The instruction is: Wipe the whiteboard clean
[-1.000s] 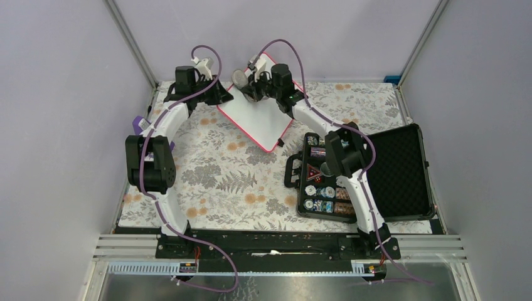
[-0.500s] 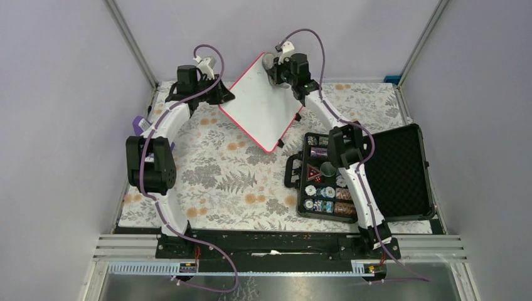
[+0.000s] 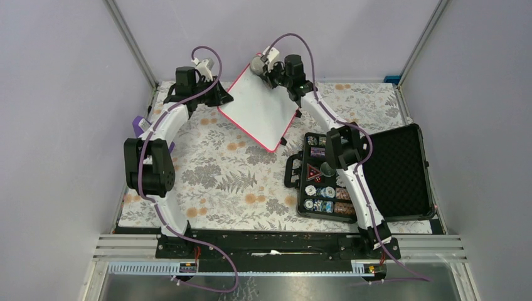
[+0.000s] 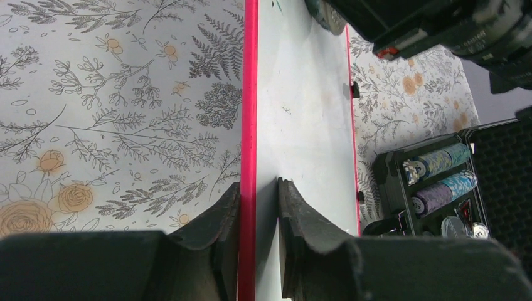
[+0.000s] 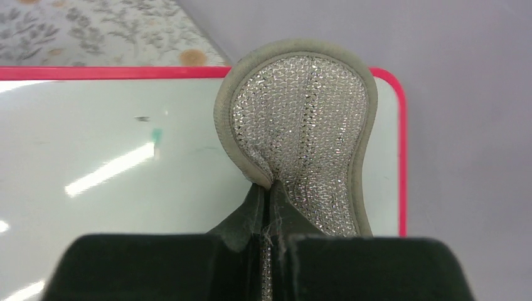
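One whiteboard [image 3: 260, 113], white with a thin pink-red rim and rounded corners, sits at 12 o'clock on the floral cloth [image 3: 219, 179], nearly bare except for a small green fleck [image 5: 155, 135]. It lies as a diamond, long axis running 10 to 4 o'clock, its 12 o'clock corner tilted up. The left gripper [image 4: 258, 185] pinches the 9 o'clock rim at a narrow gap. The right gripper [image 5: 268, 216], fully closed, clamps a silvery mesh pad [image 5: 301, 119] at that raised corner.

Bright even light, faint shadows; streaky glare on the whiteboard [image 5: 125, 188] (right wrist view)
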